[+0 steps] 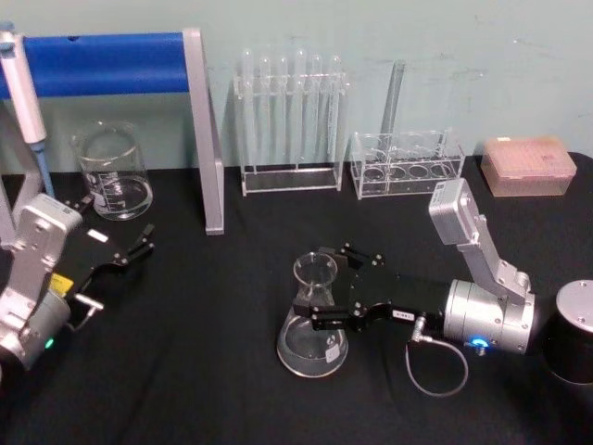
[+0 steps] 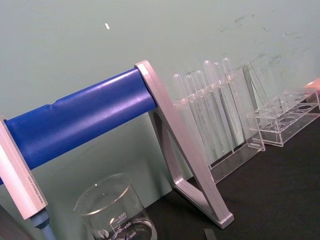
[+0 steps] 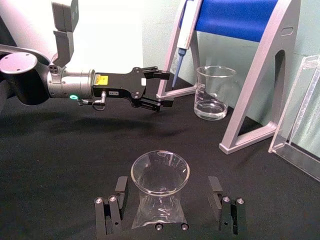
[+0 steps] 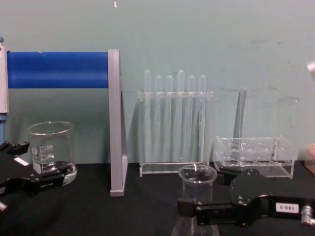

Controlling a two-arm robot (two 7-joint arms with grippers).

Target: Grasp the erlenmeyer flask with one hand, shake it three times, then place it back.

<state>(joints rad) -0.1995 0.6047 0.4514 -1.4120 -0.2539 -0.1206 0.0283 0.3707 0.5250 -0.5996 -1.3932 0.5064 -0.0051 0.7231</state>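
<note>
The erlenmeyer flask (image 1: 315, 323) is clear glass and stands upright on the black table (image 1: 185, 371), near the middle front. My right gripper (image 1: 326, 289) reaches in from the right and straddles the flask's neck. In the right wrist view this gripper (image 3: 168, 184) is open, with its black fingers (image 3: 119, 197) well apart on either side of the flask (image 3: 160, 172) and not touching the glass. The chest view shows the flask rim (image 4: 197, 173) just above the right gripper (image 4: 202, 196). My left gripper (image 1: 125, 255) is parked at the left, open and holding nothing.
A glass beaker (image 1: 113, 171) stands back left under a blue-barred metal stand (image 1: 204, 130) that holds a pipette (image 1: 23, 88). Along the back are a test tube rack (image 1: 289, 120), a clear acrylic rack (image 1: 408, 162) and a pink tip box (image 1: 528, 165). A black cylinder (image 1: 574, 343) sits at the right edge.
</note>
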